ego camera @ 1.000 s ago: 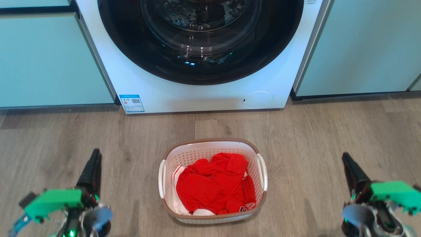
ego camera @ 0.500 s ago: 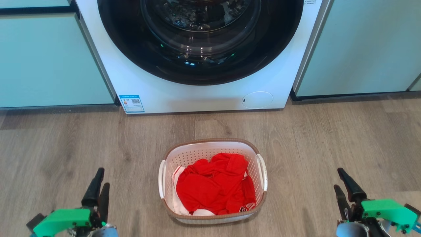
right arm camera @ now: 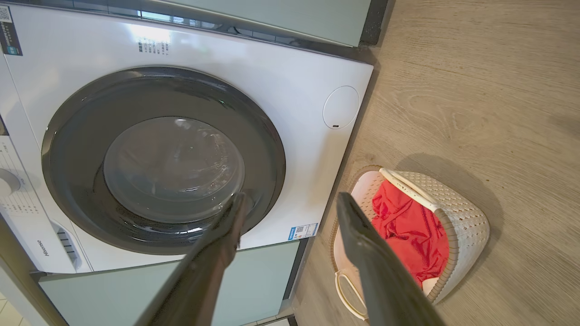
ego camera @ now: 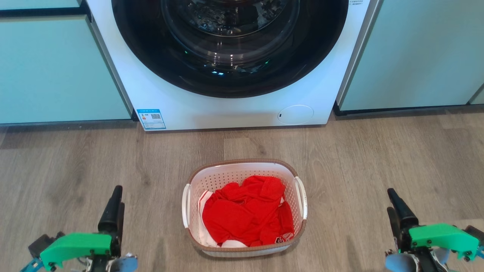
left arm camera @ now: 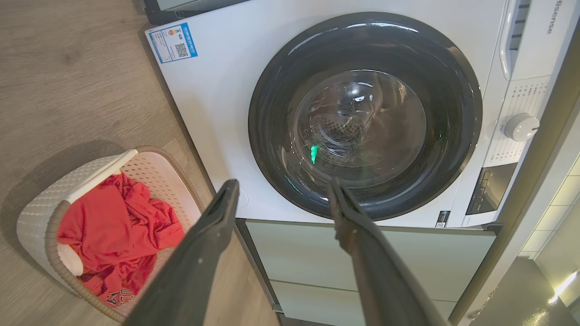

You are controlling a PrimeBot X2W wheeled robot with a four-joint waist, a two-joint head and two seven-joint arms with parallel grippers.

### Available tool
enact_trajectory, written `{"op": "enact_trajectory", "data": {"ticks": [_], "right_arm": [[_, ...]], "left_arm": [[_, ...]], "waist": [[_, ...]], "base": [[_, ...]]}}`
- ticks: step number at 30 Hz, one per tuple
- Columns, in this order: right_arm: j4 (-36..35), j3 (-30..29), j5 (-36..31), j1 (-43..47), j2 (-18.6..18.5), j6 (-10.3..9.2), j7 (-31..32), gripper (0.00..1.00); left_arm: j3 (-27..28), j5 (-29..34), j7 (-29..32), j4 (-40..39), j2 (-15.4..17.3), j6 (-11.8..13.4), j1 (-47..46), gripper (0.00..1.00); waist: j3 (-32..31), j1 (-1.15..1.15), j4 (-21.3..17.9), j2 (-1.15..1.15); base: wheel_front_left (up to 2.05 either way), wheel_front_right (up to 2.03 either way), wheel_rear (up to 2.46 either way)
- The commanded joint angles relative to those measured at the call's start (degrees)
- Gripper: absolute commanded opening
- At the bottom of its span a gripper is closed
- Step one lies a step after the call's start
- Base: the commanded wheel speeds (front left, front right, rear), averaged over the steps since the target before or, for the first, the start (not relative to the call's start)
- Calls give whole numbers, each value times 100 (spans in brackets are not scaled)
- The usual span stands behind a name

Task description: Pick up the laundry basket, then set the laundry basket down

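The laundry basket [ego camera: 242,162], white and perforated with a brown rim, stands on the wood floor in front of the washing machine. A red garment [ego camera: 245,215] lies in it. My left gripper [ego camera: 118,196] hovers to the basket's left, well apart from it, and my right gripper [ego camera: 390,200] hovers equally far to its right. In the left wrist view the left gripper [left arm camera: 283,181] is open with nothing between its fingers, and the basket [left arm camera: 41,199] lies off to the side. The right gripper [right arm camera: 291,195] is likewise open and empty, the basket [right arm camera: 462,213] beside it.
A white front-loading washing machine [ego camera: 227,109] with a dark round door stands just behind the basket. Mint-green cabinets [ego camera: 56,68] flank it on both sides. Bare wood floor [ego camera: 340,151] surrounds the basket.
Both grippers have drawn back toward the bottom of the head view over the last second, and sunk slightly. The basket has stayed put.
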Motion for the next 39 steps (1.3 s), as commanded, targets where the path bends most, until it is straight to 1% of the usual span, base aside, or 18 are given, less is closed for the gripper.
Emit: {"op": "enact_trajectory", "data": {"ticks": [1, 15, 16, 18, 19, 23, 29, 39], "right_arm": [[-245, 74, -208, -228, -39, 2, -77, 100], [-565, 276, -1470, -238, -49, 3, -312, 100], [-565, 276, -1470, -238, -49, 3, -312, 100], [-615, 301, -1698, -240, -51, 3, -345, 100], [-664, 333, -1932, -240, -52, 3, -379, 100], [-739, 411, -2363, -233, -55, 4, -446, 100], [-825, 539, -2984, -219, -59, 4, -547, 100], [-927, 648, -3785, -193, -67, 5, -714, 100]], "left_arm": [[-23, 225, -77, -284, 60, 45, -219, 100], [-281, 1636, -316, -632, 65, 214, -236, 100], [-281, 1636, -316, -632, 65, 214, -236, 100], [-317, 1878, -350, -674, 66, 236, -240, 100], [-355, 2155, -384, -707, 66, 254, -243, 100], [-423, 2635, -452, -767, 67, 310, -241, 100], [-506, 3258, -554, -866, 80, 414, -221, 100], [-646, 4131, -724, -996, 196, 650, -167, 100]], "waist": [[2, 0, 2, 0], [12, 0, -3, 0], [12, 0, -3, 0], [13, 0, -2, 0], [16, 0, 0, 0], [19, 0, 2, 0], [22, 0, -1, 0], [31, 0, -4, 0]], "base": [[0, 0, 0], [0, 0, 0], [0, 0, 0], [0, 0, 0], [0, 0, 0], [0, 0, 0], [0, 0, 0], [0, 0, 0]]}}
